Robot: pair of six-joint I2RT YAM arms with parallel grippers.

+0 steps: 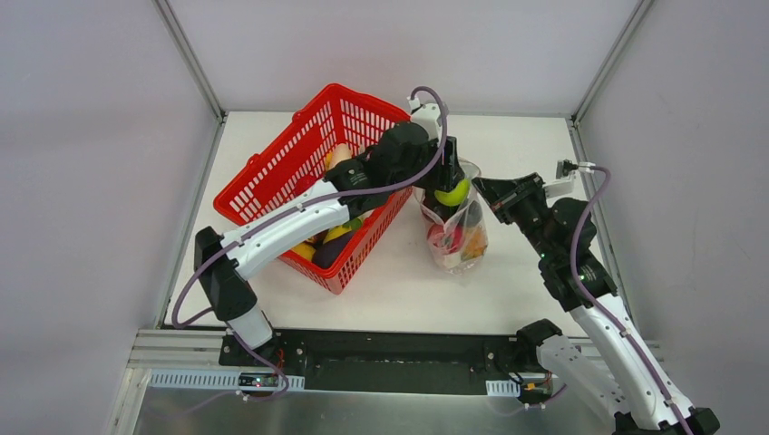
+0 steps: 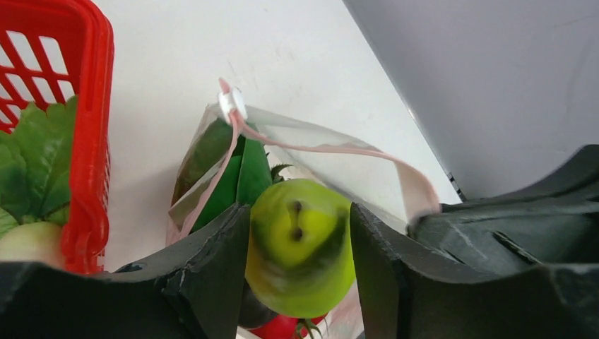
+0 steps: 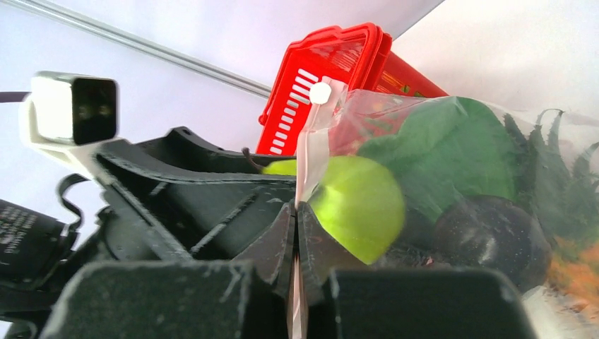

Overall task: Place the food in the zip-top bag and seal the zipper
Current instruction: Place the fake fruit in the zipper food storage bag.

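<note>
"Why is the right gripper (image 3: 297, 219) pinching the bag like that?"

"To hold it up, I'd say. Its fingers are pressed together on the pink zipper (image 2: 318, 148) at one end of the mouth. That way the zip-top bag (image 1: 453, 237) hangs upright above the table (image 1: 508, 290), just beside the red mesh basket (image 1: 272, 177), with its mouth gaping upward. Plastic that floppy would likely fold over otherwise."

"And the left one?"

"The left gripper (image 2: 298, 219) hangs right over the opening, fingers clamped on either side of a yellow-green round fruit (image 2: 300, 261). The fruit is low in the mouth, so dropping it in looks like the step in hand."

"Much inside?"

"A green leafy vegetable (image 3: 452, 148), a dark eggplant (image 3: 494, 236) and a red fruit (image 1: 442, 237). There's more waiting in the basket: another leafy green (image 2: 28, 162) and a white radish (image 2: 28, 244)."

"Sealed at all?"

"No. The white slider (image 2: 232, 104) sits at the far end of the strip, and the mouth is wide open."

"And the room?"

"A plain white matte tabletop, with grey wall panels (image 1: 91, 136) on three sides and aluminium posts (image 1: 190, 56) at the back corners."
</note>
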